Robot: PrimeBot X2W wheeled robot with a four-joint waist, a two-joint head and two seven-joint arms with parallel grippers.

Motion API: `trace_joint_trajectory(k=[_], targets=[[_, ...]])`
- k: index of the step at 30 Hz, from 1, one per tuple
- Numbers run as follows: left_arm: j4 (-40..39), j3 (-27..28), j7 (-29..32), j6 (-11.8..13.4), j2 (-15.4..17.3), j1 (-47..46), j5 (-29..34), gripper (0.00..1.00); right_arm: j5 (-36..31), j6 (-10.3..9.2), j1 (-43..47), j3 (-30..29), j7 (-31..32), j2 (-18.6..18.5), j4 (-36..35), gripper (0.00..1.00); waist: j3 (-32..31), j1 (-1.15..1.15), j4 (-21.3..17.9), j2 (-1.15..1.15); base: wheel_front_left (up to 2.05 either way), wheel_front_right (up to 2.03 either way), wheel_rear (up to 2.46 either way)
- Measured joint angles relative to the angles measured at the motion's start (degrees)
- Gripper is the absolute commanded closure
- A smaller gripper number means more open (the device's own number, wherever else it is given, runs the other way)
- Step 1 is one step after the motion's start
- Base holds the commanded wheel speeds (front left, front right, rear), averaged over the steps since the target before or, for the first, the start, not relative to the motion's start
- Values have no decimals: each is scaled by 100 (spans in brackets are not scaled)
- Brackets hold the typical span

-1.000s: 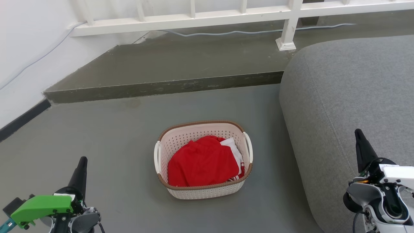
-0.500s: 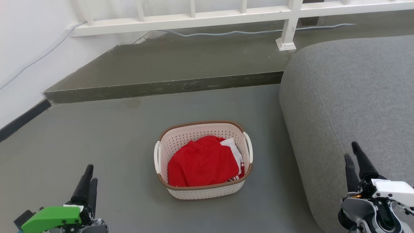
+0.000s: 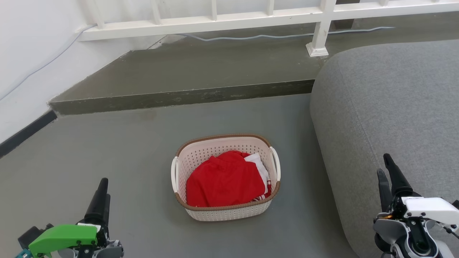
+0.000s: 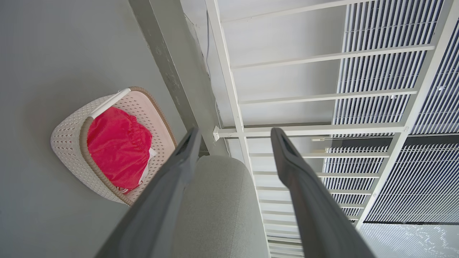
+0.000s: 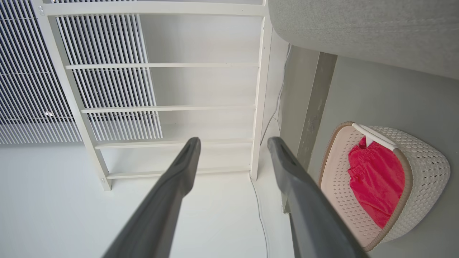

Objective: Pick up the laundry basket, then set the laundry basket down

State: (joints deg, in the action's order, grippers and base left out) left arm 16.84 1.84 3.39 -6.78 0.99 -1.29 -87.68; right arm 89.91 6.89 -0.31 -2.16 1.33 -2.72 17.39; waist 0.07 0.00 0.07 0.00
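The laundry basket [image 3: 229, 211] stands on the grey floor at the middle of the head view, cream-white and perforated, with a brown rim and white side handles. Red cloth with a bit of white lies inside it. My left gripper [image 3: 104, 188] is at the lower left, well apart from the basket, open and holding nothing. My right gripper [image 3: 383, 164] is at the lower right over the sofa's edge, open and holding nothing. The basket [image 4: 68, 139] lies left of the left gripper [image 4: 233, 132] in the left wrist view. It lies right of the right gripper [image 5: 233, 141] as the basket [image 5: 423, 172].
A grey sofa [image 3: 387, 107] fills the right side, close to the basket. A raised concrete step [image 3: 179, 96] runs behind the basket, with a white railing [image 3: 319, 32] and a cable on it. A white wall [image 3: 28, 53] borders the left.
Both grippers have opened so that two separate fingers now show where one did. The left gripper moved down and a little right; the right dipped, then rose slightly. The basket stayed put.
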Motion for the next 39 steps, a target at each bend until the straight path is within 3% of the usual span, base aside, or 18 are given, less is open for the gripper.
trace_joint_trajectory(k=[11,39], targets=[[-197,-179,-196,125,108,0,783,0,-1028,-155,-5,171,-182,-90,-208,0,5,0,18,0,0,0,0],[-624,-977,-700,530,379,0,3630,0,-3739,-658,-3,1077,-591,-180,-353,0,99,0,61,0,0,0,0]])
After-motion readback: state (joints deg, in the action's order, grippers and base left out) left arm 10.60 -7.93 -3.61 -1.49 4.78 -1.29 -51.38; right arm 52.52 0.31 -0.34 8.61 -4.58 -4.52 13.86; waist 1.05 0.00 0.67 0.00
